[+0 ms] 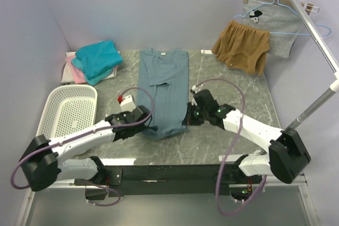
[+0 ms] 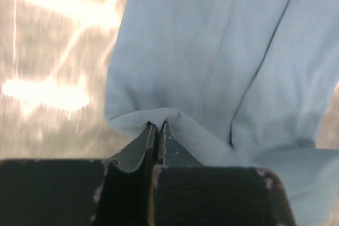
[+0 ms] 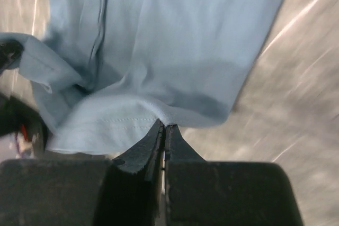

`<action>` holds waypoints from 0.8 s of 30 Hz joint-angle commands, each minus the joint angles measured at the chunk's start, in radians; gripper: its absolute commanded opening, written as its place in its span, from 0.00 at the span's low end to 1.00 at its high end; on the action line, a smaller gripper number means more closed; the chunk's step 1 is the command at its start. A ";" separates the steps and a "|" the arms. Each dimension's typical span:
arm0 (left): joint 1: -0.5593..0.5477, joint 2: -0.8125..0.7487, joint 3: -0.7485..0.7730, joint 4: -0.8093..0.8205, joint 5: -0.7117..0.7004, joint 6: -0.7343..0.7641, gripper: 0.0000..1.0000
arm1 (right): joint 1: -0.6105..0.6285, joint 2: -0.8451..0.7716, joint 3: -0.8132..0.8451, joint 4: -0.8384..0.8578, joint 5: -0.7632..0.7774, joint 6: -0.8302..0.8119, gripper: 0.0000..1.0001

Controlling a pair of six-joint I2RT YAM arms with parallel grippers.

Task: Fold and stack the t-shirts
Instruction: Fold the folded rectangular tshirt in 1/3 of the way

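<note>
The dusty grey-blue t-shirt [image 1: 163, 91] lies in the middle of the counter [image 1: 233, 86], folded lengthwise into a long strip with its collar at the far end and its hem towards the arms. The near hem is bunched and partly hidden beneath the two wrists. The left fingers [image 1: 150, 126] are pinched together on the hem's left corner, cloth puckering over their tips in the left wrist view [image 2: 153, 133]. The right fingers [image 1: 187, 121] are likewise closed on the right corner, where the stitched edge folds over them [image 3: 159, 136]. Both wrist views show the counter only as a blur. Bare marble runs along the right side of the shirt. At the far left, a bright teal t-shirt [image 1: 98, 59] covers most of a pink t-shirt [image 1: 76, 71] and a white t-shirt [image 1: 67, 70]. A white basket [image 1: 69, 109] sits near the left edge. Mustard-brown shorts [image 1: 241, 46] and a grey printed garment [image 1: 273, 25] hang from a rail [image 1: 312, 30] at the far right.
</note>
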 commanded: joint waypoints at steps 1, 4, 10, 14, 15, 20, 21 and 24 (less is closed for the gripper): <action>0.153 0.058 0.060 0.206 -0.050 0.205 0.01 | -0.096 0.119 0.151 0.019 0.029 -0.133 0.00; 0.274 0.110 0.094 0.349 0.001 0.314 0.01 | -0.154 0.226 0.251 0.031 -0.013 -0.181 0.00; 0.391 0.400 0.296 0.514 0.100 0.501 0.01 | -0.217 0.489 0.508 -0.007 -0.056 -0.245 0.00; 0.419 0.548 0.445 0.531 0.151 0.557 0.01 | -0.244 0.592 0.625 -0.028 -0.035 -0.261 0.00; 0.422 0.580 0.453 0.542 0.157 0.563 0.01 | -0.250 0.625 0.654 -0.027 -0.029 -0.256 0.00; 0.451 0.638 0.470 0.522 0.128 0.548 0.01 | -0.274 0.716 0.730 -0.073 0.087 -0.247 0.00; 0.457 0.643 0.465 0.518 0.124 0.545 0.03 | -0.279 0.725 0.730 -0.065 0.106 -0.240 0.00; 0.478 0.652 0.444 0.531 0.107 0.555 0.12 | -0.293 0.727 0.710 -0.018 0.199 -0.210 0.00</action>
